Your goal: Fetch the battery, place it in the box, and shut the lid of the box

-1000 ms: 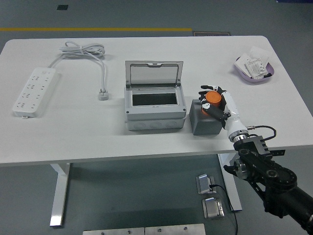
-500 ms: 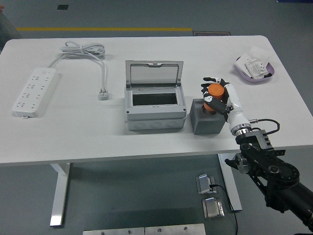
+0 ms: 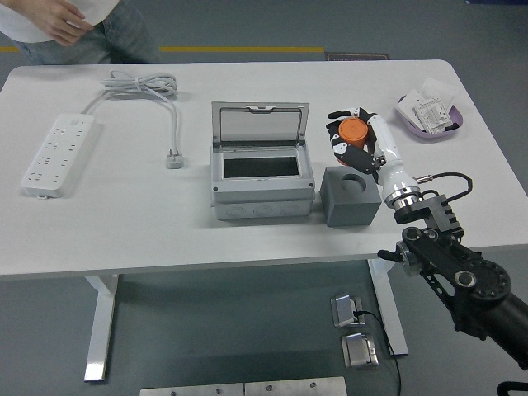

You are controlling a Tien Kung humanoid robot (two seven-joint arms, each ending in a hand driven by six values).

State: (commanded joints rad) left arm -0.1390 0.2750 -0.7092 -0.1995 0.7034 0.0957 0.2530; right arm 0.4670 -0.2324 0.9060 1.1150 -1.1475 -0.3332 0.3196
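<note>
Above grey holder (image 3: 351,196), right hand (image 3: 353,142) grips battery (image 3: 355,131); box (image 3: 261,176) open.

Right hand (image 3: 353,140) grips battery (image 3: 355,132) — box (image 3: 261,175) open.

Orange battery (image 3: 354,131) aloft beside open grey box (image 3: 261,183).

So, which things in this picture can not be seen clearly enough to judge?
- Head view: the box interior is dark; whether anything lies inside cannot be told.
- The battery is partly wrapped by the right hand; its lower end is hidden.
- The packets in the purple tray are too small to read.
- The person at the far side is cut off by the top edge.
- The left hand is out of view.
</note>
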